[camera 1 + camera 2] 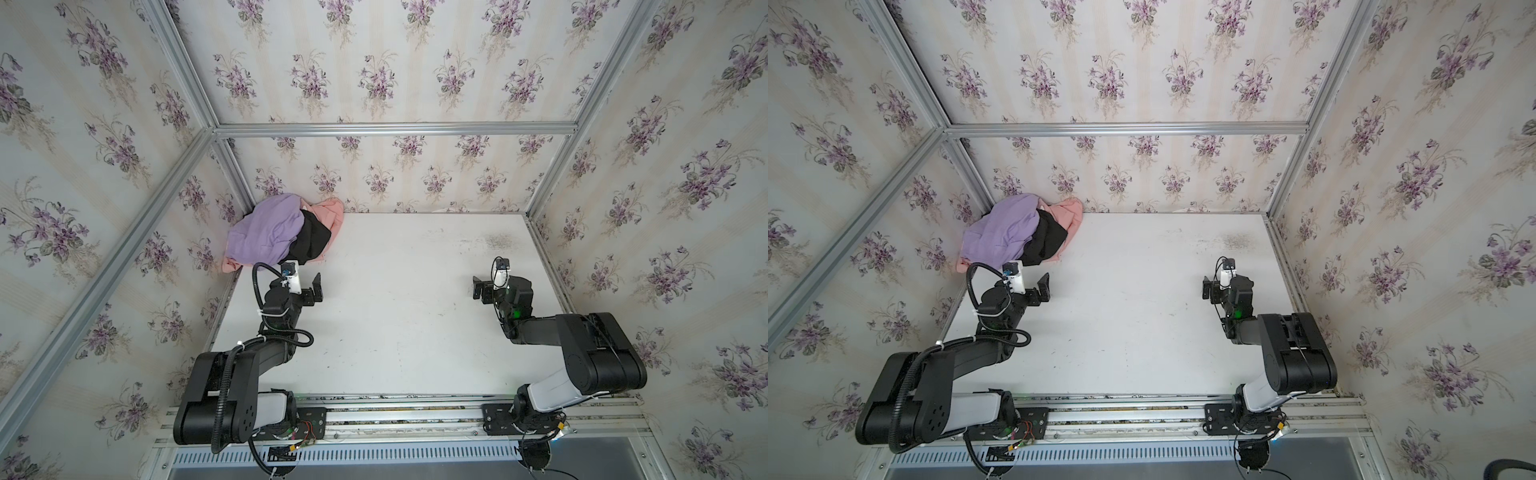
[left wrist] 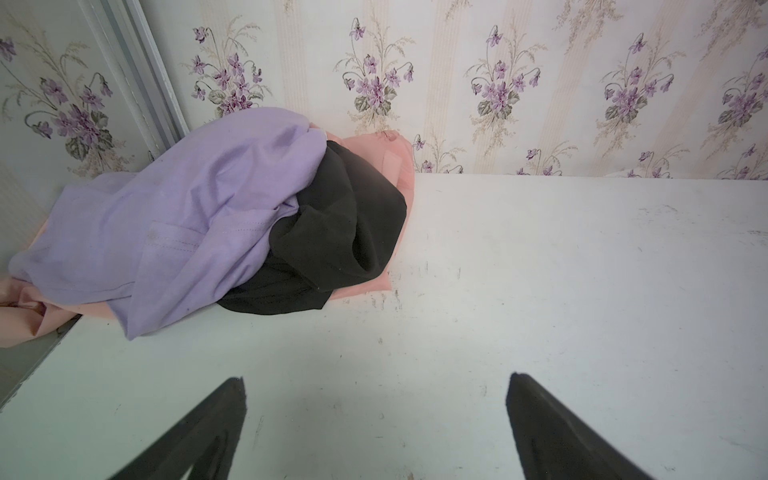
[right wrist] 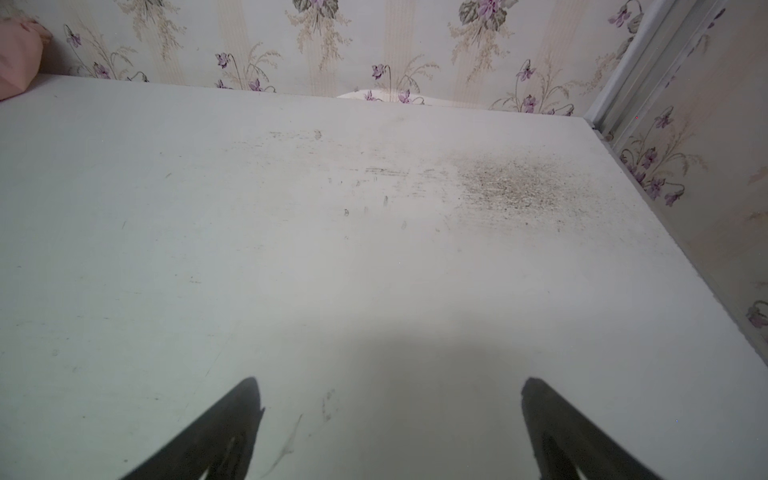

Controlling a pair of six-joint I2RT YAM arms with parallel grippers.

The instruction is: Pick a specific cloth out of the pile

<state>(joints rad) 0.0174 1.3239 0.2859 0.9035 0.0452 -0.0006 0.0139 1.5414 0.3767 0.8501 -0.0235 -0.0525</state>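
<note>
In both top views, a heap of soft garments, the pile (image 1: 282, 237) (image 1: 1017, 237), sits in the far left corner of the scuffed white counter (image 1: 407, 316). It rests against the floral-papered walls (image 1: 374, 83).

The plain black cloth (image 1: 313, 243) lies on the pile's right side, partly under a lilac-purple garment (image 1: 262, 232) and over a salmon-pink garment (image 1: 334, 214). The left tool (image 1: 305, 280) hovers near the pile, touching nothing. The right tool (image 1: 488, 283) hangs well apart from it, over bare counter.

Only the left wrist view shows the folds close up. The black cloth is bunched between lilac and salmon, and the left tool's fingers (image 2: 216, 424) are spread wide and empty.

The right wrist view shows the right tool's fingers (image 3: 561, 428) also spread. They are short of a gritty dark smudge (image 3: 507, 187) on the counter, with only a sliver of salmon-pink fabric in sight.
</note>
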